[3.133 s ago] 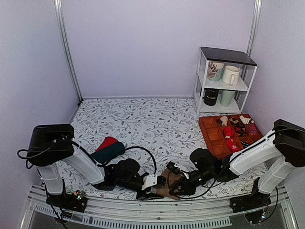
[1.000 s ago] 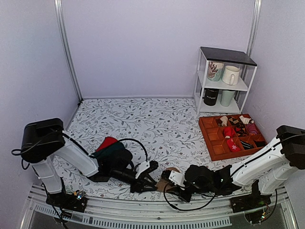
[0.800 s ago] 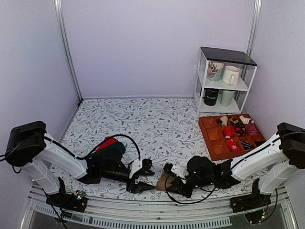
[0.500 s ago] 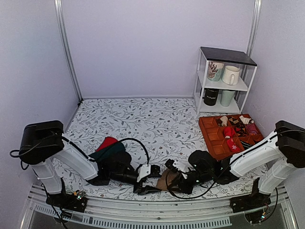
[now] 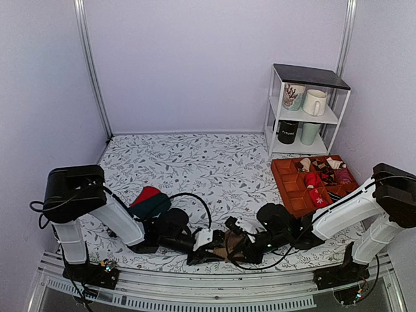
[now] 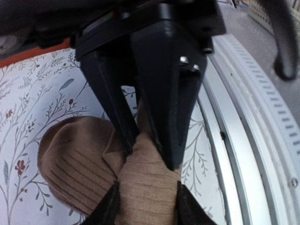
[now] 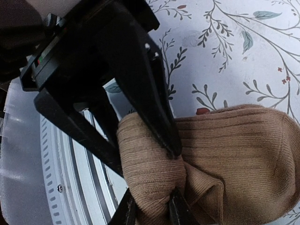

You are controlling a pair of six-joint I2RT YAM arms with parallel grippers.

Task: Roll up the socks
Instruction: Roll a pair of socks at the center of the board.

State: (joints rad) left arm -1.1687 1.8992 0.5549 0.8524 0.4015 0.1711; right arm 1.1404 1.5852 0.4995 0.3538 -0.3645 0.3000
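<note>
Socks, ribbed tan-brown, rounded toe, middle bunched, left hand and right hand each clamped on it

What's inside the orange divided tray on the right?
Small rolled socks, some red, sit in the orange tray's right-hand compartments; its left compartments look empty. The right arm covers part of the tray's near edge, so that part is hidden.
</note>
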